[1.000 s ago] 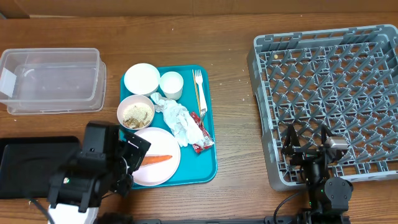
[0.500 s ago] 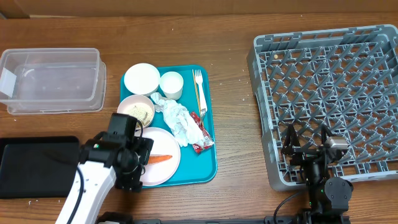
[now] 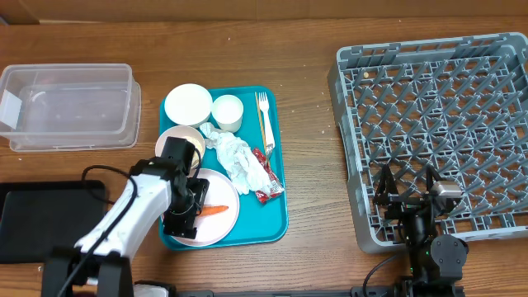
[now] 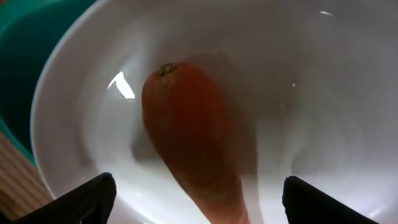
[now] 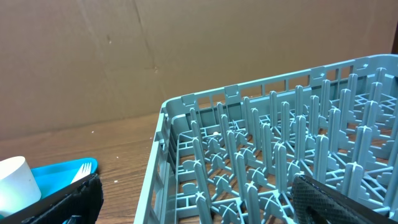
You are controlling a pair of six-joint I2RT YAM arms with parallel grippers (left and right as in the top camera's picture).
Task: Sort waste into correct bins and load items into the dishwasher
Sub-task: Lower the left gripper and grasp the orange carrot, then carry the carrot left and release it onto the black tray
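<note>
An orange carrot stick (image 3: 216,209) lies on the large pale-pink plate (image 3: 221,227) at the front of the teal serving tray (image 3: 279,216). My left gripper (image 3: 190,211) is open and low over the plate. In the left wrist view the carrot (image 4: 193,143) lies between its two dark fingertips (image 4: 87,199), on the plate (image 4: 323,93). Crumpled napkins (image 3: 234,157) and a red wrapper (image 3: 262,178) lie beside the plate. My right gripper (image 3: 408,202) is open and empty over the front edge of the grey dish rack (image 3: 437,107), which also shows in the right wrist view (image 5: 261,155).
A bowl of rice bits (image 3: 175,140) is partly hidden by my left arm. A white bowl (image 3: 188,104), white cup (image 3: 227,112) and fork (image 3: 264,120) sit at the tray's back. The clear tub (image 3: 70,106) is far left, and the black tray (image 3: 41,219) is front left.
My left arm has come down over the plate, with its open fingers now either side of the carrot. The right arm has not moved.
</note>
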